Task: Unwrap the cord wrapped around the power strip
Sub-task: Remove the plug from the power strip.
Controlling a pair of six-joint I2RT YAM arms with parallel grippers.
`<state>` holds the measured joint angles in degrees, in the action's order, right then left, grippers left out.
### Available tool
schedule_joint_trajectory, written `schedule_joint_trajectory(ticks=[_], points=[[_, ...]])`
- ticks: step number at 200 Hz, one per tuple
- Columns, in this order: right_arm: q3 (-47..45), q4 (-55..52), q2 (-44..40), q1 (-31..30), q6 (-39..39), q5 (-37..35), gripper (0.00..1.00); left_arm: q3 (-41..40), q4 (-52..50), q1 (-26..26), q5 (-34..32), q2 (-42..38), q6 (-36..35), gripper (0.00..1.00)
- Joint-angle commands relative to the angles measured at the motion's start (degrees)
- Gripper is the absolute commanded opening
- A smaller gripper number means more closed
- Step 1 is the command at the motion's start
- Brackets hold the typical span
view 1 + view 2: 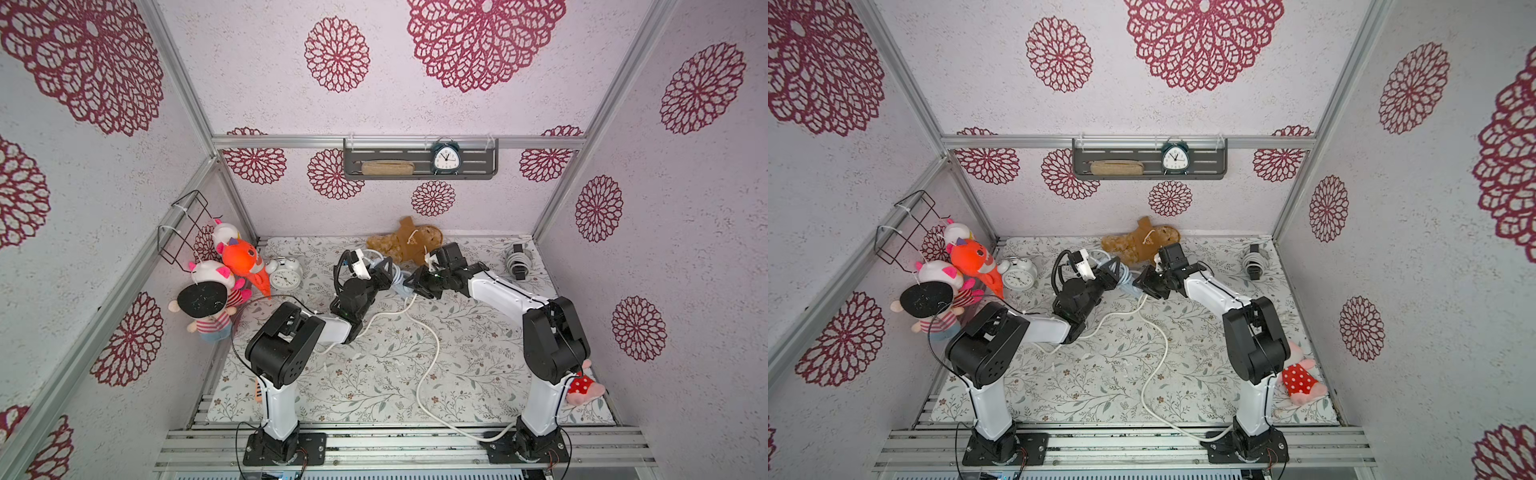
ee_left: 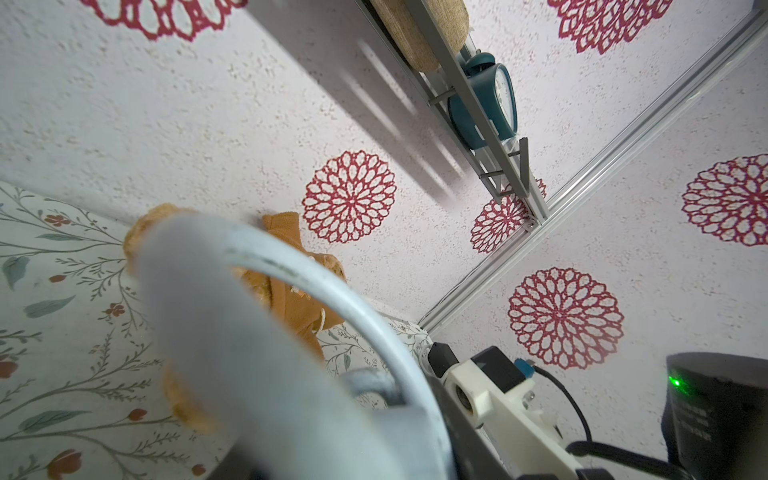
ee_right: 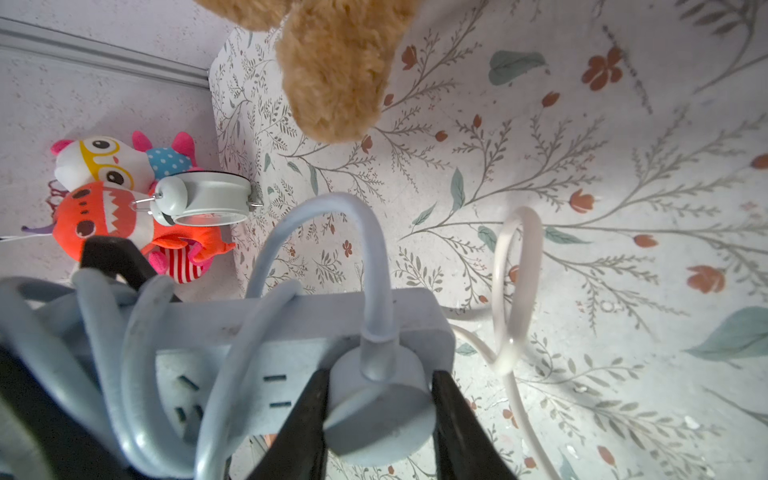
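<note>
The light blue-grey power strip (image 3: 291, 328) hangs above the back middle of the table between both grippers, showing in both top views (image 1: 400, 282) (image 1: 1126, 279). Its cord (image 3: 324, 208) is coiled several times round the body and loops up to the round plug (image 3: 378, 415), which sits in the strip's end socket. My right gripper (image 3: 380, 376) (image 1: 412, 283) has its black fingers (image 3: 303, 415) pressed on both sides of that plug. My left gripper (image 1: 388, 272) is shut on the strip's other end, over the coils. In the left wrist view the strip (image 2: 249, 374) and cord (image 2: 332, 291) are close and blurred.
A separate white cable (image 1: 432, 345) snakes over the floral mat to the right arm's base. A brown plush (image 1: 409, 245) lies just behind the grippers. A white alarm clock (image 1: 286, 274) and plush toys (image 1: 241, 262) stand at left, a coiled bundle (image 1: 517, 259) at back right.
</note>
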<state>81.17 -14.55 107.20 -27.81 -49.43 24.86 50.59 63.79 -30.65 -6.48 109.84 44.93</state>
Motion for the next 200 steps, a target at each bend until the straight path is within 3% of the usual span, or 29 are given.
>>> schedule_joint_trajectory(ticks=[1,10,60,86,130,152,168,200], points=[[0.3,1.9,0.0,-1.0,-0.1,2.3,0.1,1.0,3.5,-0.6,0.7,-2.1,-0.2,0.0],[0.3,1.7,-0.1,-0.9,0.6,2.3,0.0,0.8,0.7,-0.6,0.4,-3.0,-1.7,0.0],[6.4,-7.9,1.2,-0.6,10.8,-0.6,0.0,1.0,-23.4,-1.5,-5.3,-10.2,-16.8,0.0],[9.8,-12.2,2.1,-0.2,14.7,-1.7,0.0,0.2,-29.4,-1.4,-8.4,-12.7,-20.9,0.0],[4.2,-1.2,0.1,3.2,7.6,9.6,0.0,-0.7,-31.3,0.5,-9.1,-13.1,-15.8,0.0],[3.4,-0.9,-1.1,4.0,7.6,10.7,0.0,2.2,-38.1,-0.1,-14.5,-12.9,-17.2,0.0],[2.3,0.1,-2.4,4.3,7.5,10.9,0.0,3.9,-43.5,0.3,-18.9,-13.4,-14.4,0.0],[1.1,1.0,-3.3,4.7,7.8,11.7,0.0,5.3,-47.4,1.0,-20.5,-13.9,-10.7,0.0]])
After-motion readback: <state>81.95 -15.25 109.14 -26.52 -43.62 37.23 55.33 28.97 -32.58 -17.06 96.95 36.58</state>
